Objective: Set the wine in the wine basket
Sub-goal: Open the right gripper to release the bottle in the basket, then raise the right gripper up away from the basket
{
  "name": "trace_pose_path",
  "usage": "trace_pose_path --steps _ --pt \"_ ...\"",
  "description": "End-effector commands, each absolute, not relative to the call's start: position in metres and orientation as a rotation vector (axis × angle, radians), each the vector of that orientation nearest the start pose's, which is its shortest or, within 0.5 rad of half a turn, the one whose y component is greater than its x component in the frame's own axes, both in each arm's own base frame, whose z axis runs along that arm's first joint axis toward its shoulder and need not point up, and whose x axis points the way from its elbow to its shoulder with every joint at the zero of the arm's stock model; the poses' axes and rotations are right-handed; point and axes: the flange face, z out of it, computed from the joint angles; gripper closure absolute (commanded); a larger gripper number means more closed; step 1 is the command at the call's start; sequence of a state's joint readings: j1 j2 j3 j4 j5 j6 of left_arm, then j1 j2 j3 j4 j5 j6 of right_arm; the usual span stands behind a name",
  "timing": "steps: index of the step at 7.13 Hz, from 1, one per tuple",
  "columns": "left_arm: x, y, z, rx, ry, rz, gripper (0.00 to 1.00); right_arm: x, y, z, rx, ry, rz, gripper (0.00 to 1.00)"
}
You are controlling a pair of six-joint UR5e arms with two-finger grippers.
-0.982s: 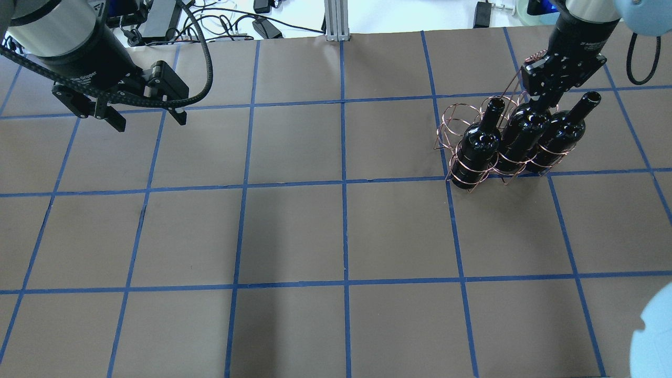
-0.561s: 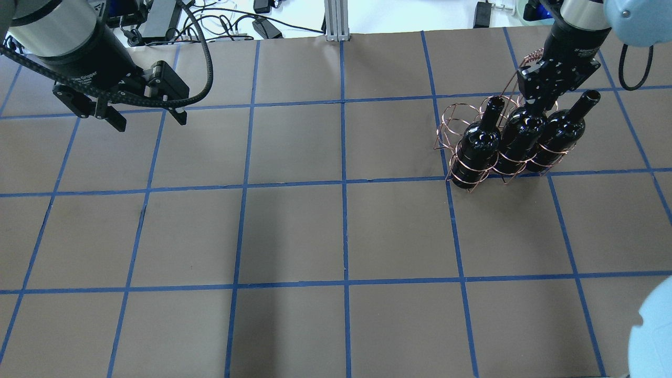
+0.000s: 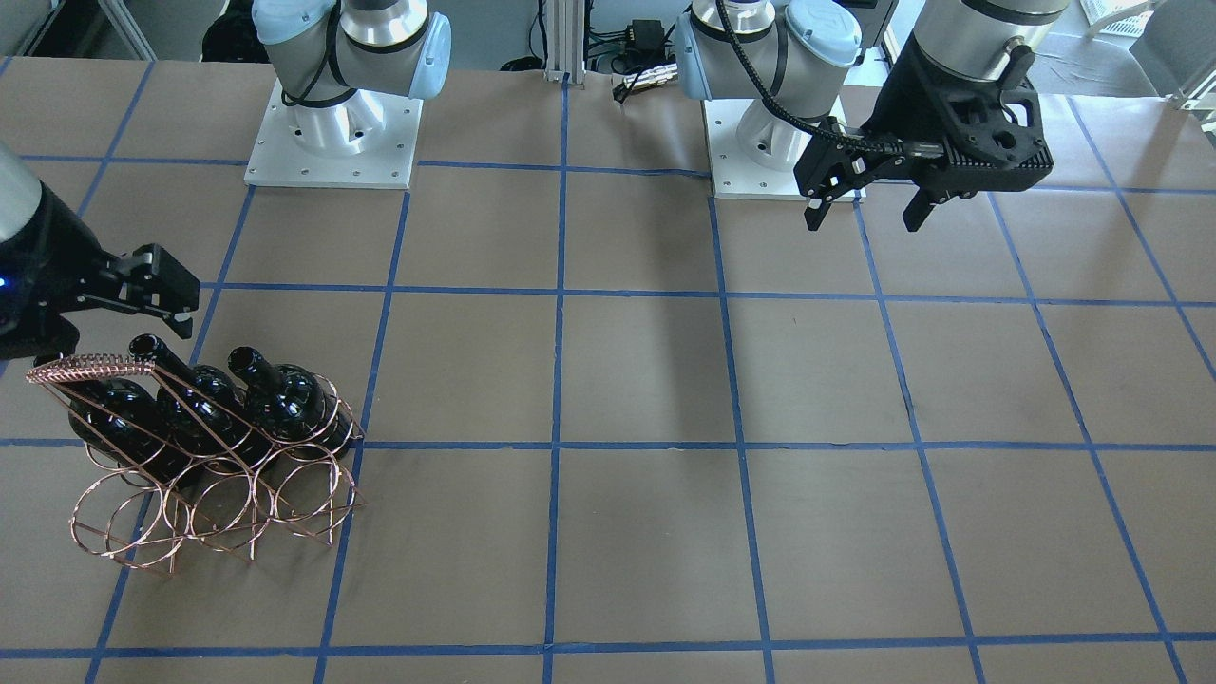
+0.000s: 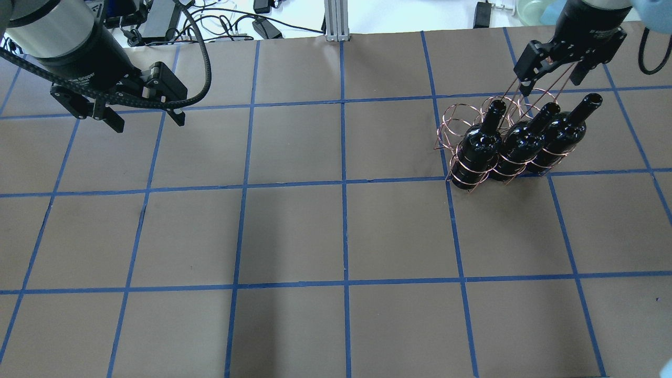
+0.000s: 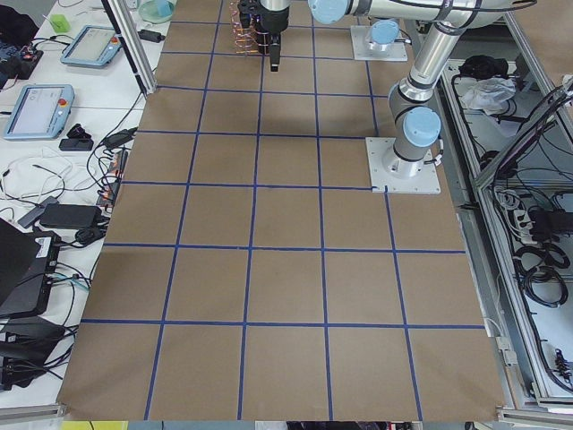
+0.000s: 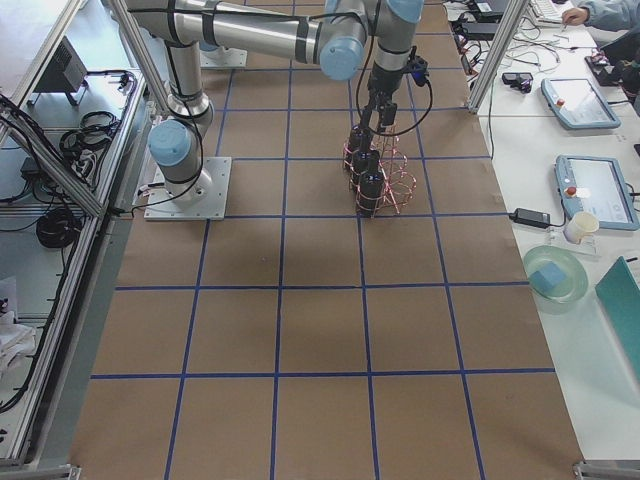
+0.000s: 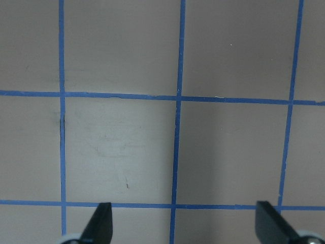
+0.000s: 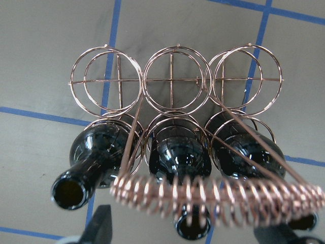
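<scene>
While my right gripper (image 4: 548, 73) hangs over the wire basket (image 4: 454, 118), its jaws are spread wide and hold nothing. In my right wrist view the two fingertips (image 8: 101, 229) sit at the bottom corners with the coiled handle (image 8: 213, 195) running across between them, and in the front-facing view there is a gap between the gripper and that handle. The middle bottle (image 4: 522, 142) stands neck up in the centre ring of the row nearer my base, its open mouth just under the coil. Its two neighbour bottles (image 4: 480, 144) fill the rings on either side, so that row is full. The three rings of the far row show only their crossed wire bottoms. The basket stands on the tabletop (image 4: 294, 236) towards my right, far corner, and the bottles lean a little within their rings. My left gripper (image 4: 147, 118) hovers well away on the other side, also wide open and empty. Its wrist view shows only brown paper and blue tape lines (image 7: 177, 96) below its fingers.
</scene>
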State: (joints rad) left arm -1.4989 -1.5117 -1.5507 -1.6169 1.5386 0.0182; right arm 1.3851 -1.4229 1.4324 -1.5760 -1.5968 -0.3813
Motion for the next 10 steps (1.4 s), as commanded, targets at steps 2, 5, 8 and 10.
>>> trace_pose_path --steps 2,5,8,10 --pt "-0.102 -0.477 0.522 -0.087 3.171 -0.056 0.0 0.129 -0.508 0.54 -0.136 3.143 -0.111 0.0" --pt "-0.101 -0.478 0.52 -0.089 3.171 -0.051 0.0 0.183 -0.495 0.526 -0.016 3.154 -0.077 0.0" --pt "-0.101 -0.478 0.52 -0.089 3.169 -0.051 0.0 0.154 -0.507 0.522 0.042 3.113 -0.053 0.0" --pt "-0.099 -0.479 0.521 -0.094 3.17 -0.056 0.0 0.152 -0.503 0.526 0.062 3.126 -0.056 0.0"
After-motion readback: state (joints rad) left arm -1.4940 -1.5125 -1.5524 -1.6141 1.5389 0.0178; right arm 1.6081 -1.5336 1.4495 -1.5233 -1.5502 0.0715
